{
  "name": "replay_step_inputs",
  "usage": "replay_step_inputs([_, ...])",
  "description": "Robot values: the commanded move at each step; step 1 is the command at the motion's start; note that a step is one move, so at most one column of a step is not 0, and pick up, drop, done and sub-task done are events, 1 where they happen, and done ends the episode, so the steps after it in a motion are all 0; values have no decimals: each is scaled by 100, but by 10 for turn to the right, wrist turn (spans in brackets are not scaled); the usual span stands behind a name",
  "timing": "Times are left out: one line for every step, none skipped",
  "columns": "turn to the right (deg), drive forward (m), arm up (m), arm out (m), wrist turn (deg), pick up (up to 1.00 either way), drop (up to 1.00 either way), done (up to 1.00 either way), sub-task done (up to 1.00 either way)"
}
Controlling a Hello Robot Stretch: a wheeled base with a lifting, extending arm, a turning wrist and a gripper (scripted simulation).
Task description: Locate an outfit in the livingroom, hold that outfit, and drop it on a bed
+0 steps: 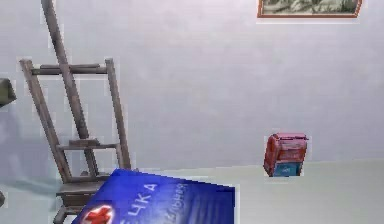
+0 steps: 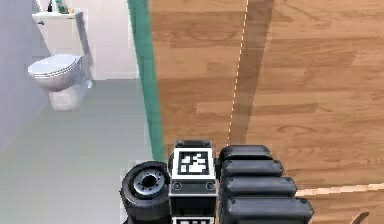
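Note:
The arm (image 2: 255, 185) is a stack of dark blocks at the arm side view's bottom edge, beside a white square with black marks (image 2: 193, 165). Left of that square sits a round dark body (image 2: 150, 186), which I take for the gripper; its far end cannot be made out, so I cannot tell whether it holds anything. An upright wooden surface stands beyond the arm. In the forward view, a small red and blue thing (image 1: 285, 155) stands low against the pale wall on the right.
A tall wooden easel (image 1: 75, 120) stands at the forward view's left. A blue flat box with a red mark (image 1: 165, 203) lies close at the bottom. A framed picture (image 1: 310, 8) hangs top right. In the arm side view, a white toilet (image 2: 60, 70) sits beyond a green wall edge (image 2: 148, 80).

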Motion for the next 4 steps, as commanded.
replay_step_inputs([240,0,0,0,0,0,0,0,0])
replay_step_inputs([30,0,0,0,0,0,0,0,0])
replay_step_inputs([-180,0,0,0,0,0,0,0,0])
replay_step_inputs([0,25,0,0,0,0,0,0,0])
